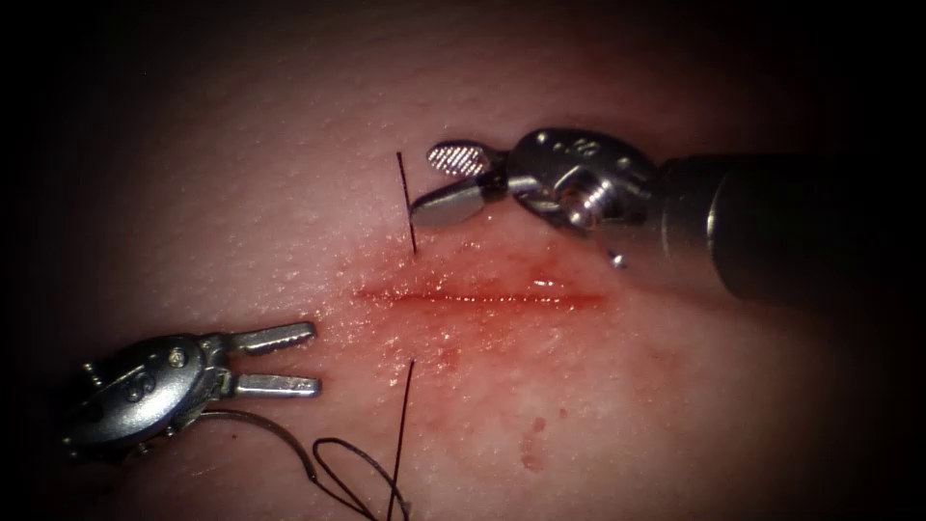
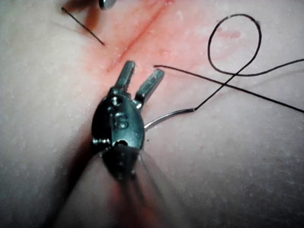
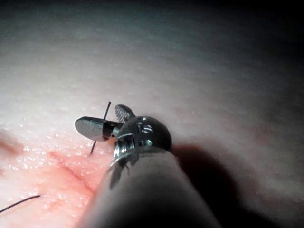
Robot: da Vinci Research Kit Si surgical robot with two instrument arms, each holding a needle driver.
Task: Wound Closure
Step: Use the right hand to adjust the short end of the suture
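The cut (image 1: 482, 297) runs across the tissue (image 1: 241, 193), wet with red fluid. Dark thread (image 1: 400, 434) passes under its left end. A short thread end (image 1: 406, 203) stands up on the far side, and the long part loops on the near side. My right tool (image 1: 424, 185) is open, holding nothing, with its tips at the short end (image 3: 100, 128). My left tool (image 1: 314, 359) is open and holds nothing, left of the cut's near side. The curved needle (image 1: 265, 426) lies loose on the tissue beside the left tool (image 2: 144, 69), not in the tissue; needle (image 2: 166, 116).
The long thread forms a loop (image 2: 237, 45) on the tissue near the needle's tail. Small red spots (image 1: 531, 449) mark the tissue on the near side of the cut. The right tool's dark shaft (image 1: 791, 227) lies over the tissue at the right.
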